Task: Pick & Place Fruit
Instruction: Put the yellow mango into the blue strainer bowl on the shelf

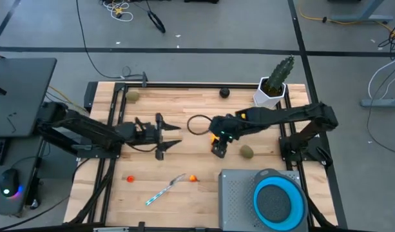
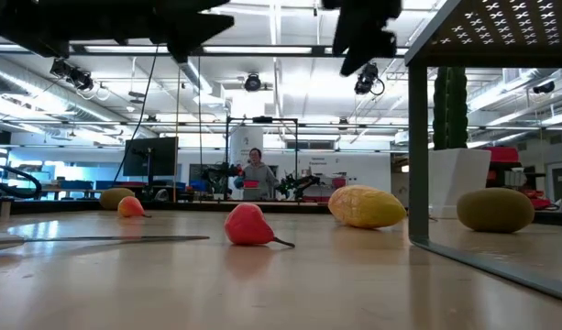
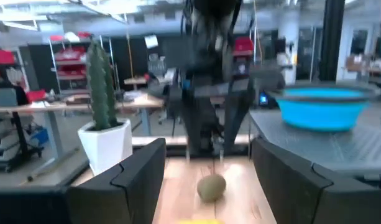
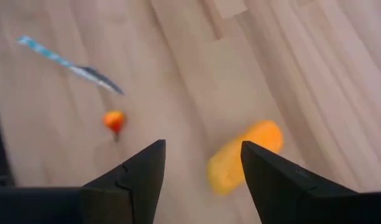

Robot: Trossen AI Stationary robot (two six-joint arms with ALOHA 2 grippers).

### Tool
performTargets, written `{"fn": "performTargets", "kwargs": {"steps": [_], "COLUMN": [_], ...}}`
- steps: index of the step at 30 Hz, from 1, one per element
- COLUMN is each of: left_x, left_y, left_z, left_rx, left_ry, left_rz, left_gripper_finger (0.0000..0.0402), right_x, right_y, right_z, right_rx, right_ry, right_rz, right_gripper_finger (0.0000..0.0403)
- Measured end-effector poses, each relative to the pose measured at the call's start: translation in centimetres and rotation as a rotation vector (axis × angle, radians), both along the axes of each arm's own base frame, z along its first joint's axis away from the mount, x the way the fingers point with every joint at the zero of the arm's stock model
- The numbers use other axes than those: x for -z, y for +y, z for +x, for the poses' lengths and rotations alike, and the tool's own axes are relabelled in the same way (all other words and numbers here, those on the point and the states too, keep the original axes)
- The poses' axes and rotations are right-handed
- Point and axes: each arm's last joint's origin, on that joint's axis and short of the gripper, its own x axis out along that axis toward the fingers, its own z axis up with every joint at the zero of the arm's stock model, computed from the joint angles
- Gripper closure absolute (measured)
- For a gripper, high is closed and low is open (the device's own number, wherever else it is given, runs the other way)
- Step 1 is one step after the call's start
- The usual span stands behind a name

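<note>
- High view shows the right gripper (image 1: 219,145) near the table's centre, hanging over the yellow oblong fruit (image 1: 214,137), which is mostly hidden beneath it there.
- Right wrist view gives the clearer look: the yellow oblong fruit (image 4: 244,155) lies on the bare wood below the two dark fingers, whose jaws stand apart with nothing between them. The fruit sits off toward one finger, not centred in the gap.
- Olive-brown oval fruit (image 1: 247,151) lies just beside that gripper at about 4 o'clock from it; a black ball (image 1: 224,93) sits toward 12 o'clock near the far edge, by the cactus (image 1: 279,76).
- Two small orange-red pieces (image 1: 130,178) and (image 1: 193,178) lie toward 7 o'clock, either side of a thin white-and-blue stick (image 1: 163,191).
- Left gripper (image 1: 174,135) is moving at 9 o'clock of centre, jaws apart and empty, facing the right arm.
- Blue bowl (image 1: 278,203) on the grey platform (image 1: 238,193) at 5 o'clock looks the likely destination.
- Step in hand, by judgement: the approach to the yellow piece, no grasp yet made.
- Next move calls for centring the jaws over the fruit, across its narrow width, then descending and closing.
</note>
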Motion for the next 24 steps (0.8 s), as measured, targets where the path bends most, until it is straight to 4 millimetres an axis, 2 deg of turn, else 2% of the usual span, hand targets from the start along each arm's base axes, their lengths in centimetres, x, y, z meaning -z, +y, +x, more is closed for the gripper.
{"fn": "performTargets", "kwargs": {"steps": [6,11,17,24], "left_x": [-1.0,-1.9,-4.9,-8.3], "left_y": [0.4,0.5,1.0,1.4], "left_z": [-1.3,-1.8,-3.0,-5.1], "left_rx": [-0.02,-0.065,-0.172,-0.262], "left_ry": [-0.042,-0.1,-0.212,-0.318], "left_rz": [-0.009,0.017,0.068,0.117], "left_gripper_finger": [0.0154,0.0154,0.0154,0.0154], "right_x": [3.2,6.0,8.0,9.8], "right_y": [-1.8,-2.5,-3.3,-4.8], "right_z": [2.2,3.2,4.1,4.8], "right_rx": [0.027,0.006,0.02,0.151], "right_ry": [0.09,0.2,0.248,0.287], "right_rz": [-0.017,0.011,0.045,0.065], "right_gripper_finger": [0.0184,0.0179,0.0136,0.0105]}}
